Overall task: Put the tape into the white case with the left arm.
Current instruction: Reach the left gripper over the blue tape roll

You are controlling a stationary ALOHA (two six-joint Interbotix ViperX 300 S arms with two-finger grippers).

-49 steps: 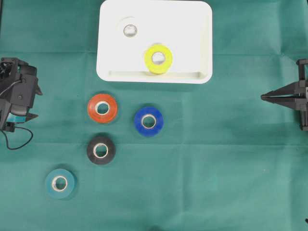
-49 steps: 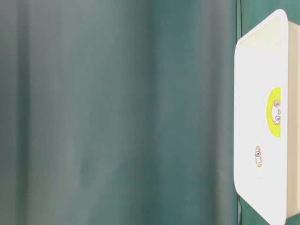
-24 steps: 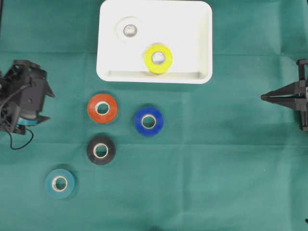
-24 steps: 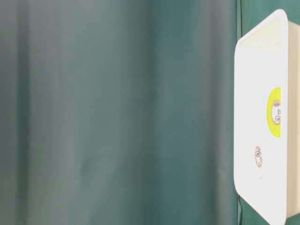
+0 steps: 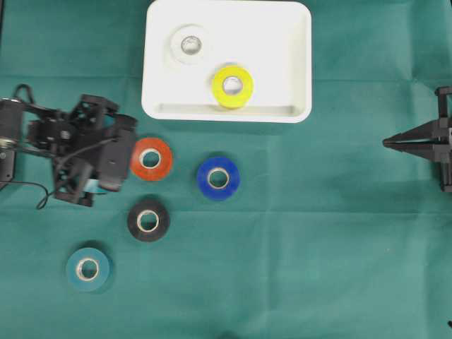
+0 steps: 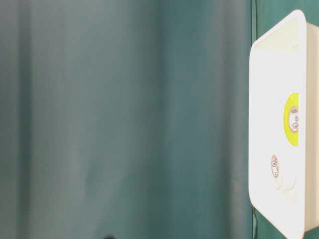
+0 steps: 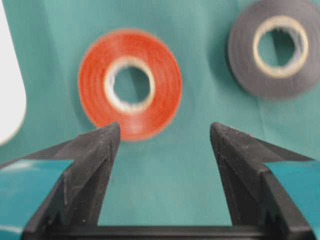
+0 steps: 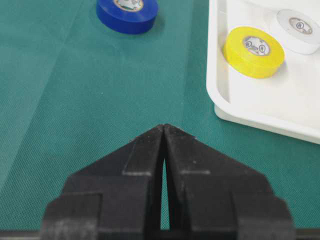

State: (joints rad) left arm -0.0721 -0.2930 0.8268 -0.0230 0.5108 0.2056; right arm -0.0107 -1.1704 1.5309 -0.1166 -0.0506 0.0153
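The white case (image 5: pixel 282 42) lies at the back and holds a white tape (image 5: pixel 189 44) and a yellow tape (image 5: pixel 232 85). On the green cloth lie a red tape (image 5: pixel 150 159), a blue tape (image 5: pixel 218 177), a black tape (image 5: pixel 147 219) and a teal tape (image 5: pixel 88 268). My left gripper (image 5: pixel 121 159) hovers just left of the red tape. In the left wrist view it stands open (image 7: pixel 165 132), nothing between its fingers, with the red tape (image 7: pixel 130 84) just beyond the tips. My right gripper (image 5: pixel 387 143) rests shut at the right edge, holding nothing.
The black tape (image 7: pixel 275 47) lies to the right of the red one in the left wrist view, and a corner of the case (image 7: pixel 10 100) shows at the left. The blue tape (image 8: pixel 127 14) lies ahead of the right gripper (image 8: pixel 164 127).
The left arm has swung in from the left edge toward the red tape, its jaws staying open. The tapes and the right arm have not moved.
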